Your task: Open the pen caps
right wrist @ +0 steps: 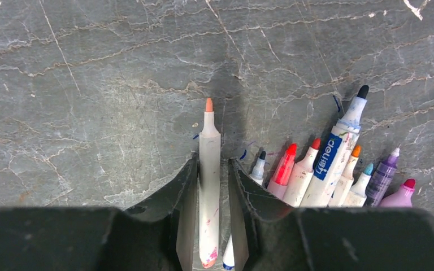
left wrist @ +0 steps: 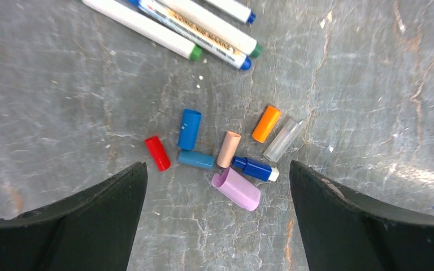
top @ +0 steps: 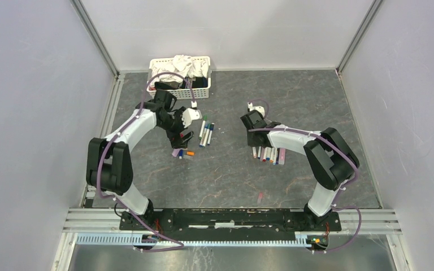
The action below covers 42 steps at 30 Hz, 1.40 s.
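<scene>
Pen caps (top: 184,153) are lying in a loose pile left of the middle of the grey marbled surface (top: 226,180). From the top camera we are seeing the left gripper (top: 185,134) hanging just over them, with a few white capped marker pens (top: 206,132) just beside it to the right. The right gripper (top: 250,121) is hanging right of the middle, above a row of uncapped marker pens (top: 268,153). A white plastic basket of cloths (top: 202,93) is sitting in the far-left corner.

In the left wrist camera we are looking between widely spread, empty jaws at the pile. A short red cap (left wrist: 157,152), a blue cap (left wrist: 190,129), an orange cap (left wrist: 267,123), a peach cap (left wrist: 229,149) and a wider lilac cap (left wrist: 237,189) are lying touching or near one another. We are judging that a low descent here would be scattering these round pieces and sending them rolling toward the capped pens.

In the right wrist camera the jaws are standing narrow around a white-barrelled pen with a peach tip (right wrist: 209,135). We cannot tell whether they are pressing it or only flanking it. If the barrel is dropping from a height, we are expecting it to roll into the neighbouring bare tips and smear ink; small blue ink marks (right wrist: 243,153) are already showing on the surface. Pulling away before the barrel is free would be dragging it along.
</scene>
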Motion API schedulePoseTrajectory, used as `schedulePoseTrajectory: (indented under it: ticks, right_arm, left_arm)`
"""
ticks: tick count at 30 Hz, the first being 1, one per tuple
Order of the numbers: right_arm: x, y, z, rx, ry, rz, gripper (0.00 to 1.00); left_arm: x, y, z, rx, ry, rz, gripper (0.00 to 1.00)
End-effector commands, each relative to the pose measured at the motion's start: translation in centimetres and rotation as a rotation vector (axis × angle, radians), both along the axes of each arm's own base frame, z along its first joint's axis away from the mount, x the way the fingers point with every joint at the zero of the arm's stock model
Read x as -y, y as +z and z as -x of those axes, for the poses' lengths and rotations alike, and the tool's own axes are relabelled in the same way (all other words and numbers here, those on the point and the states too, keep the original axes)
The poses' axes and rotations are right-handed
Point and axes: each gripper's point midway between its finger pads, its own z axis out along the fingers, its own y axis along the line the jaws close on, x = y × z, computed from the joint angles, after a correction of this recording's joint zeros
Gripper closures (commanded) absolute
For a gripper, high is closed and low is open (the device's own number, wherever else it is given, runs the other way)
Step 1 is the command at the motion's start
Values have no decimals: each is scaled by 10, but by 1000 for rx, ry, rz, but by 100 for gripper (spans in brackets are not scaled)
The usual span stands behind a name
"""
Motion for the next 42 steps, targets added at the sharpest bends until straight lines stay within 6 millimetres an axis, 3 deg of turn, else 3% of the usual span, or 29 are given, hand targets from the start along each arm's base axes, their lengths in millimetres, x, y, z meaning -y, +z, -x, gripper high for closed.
schedulePoseTrajectory:
  ticks: [1,5,9,12,15,18,21,27,33,42]
  right_arm:
    - [4,1,13,-14,-28,-15,69]
    - [4,25,6,48,-44,-38,67]
    - [-10,59,-8,135,-31,-87,66]
    - [-34,78,-14,177,21,-114,62]
    - [-71,85,-18,179,102,-142,57]
    - [-109,79,-23,146,183,-160,56]
    - [-143,70,-30,117,236,-189,56]
    - [-180,50,-50,80,246,-222,56]
    - [-188,29,-61,61,222,-196,59]
    - [-170,7,-64,50,192,-90,65]
  left_arm:
    - [14,56,0,20,25,93,0]
    - [18,91,-6,83,60,138,0]
    - [17,133,-14,147,121,155,0]
    - [9,165,-26,236,198,151,0]
    - [-7,190,-42,369,332,143,0]
    - [-23,189,-48,442,435,126,0]
    - [-24,175,-40,398,424,111,0]
    - [-14,153,-19,293,392,145,0]
    - [-14,147,-8,272,379,145,0]
    - [-15,153,-6,287,355,138,0]
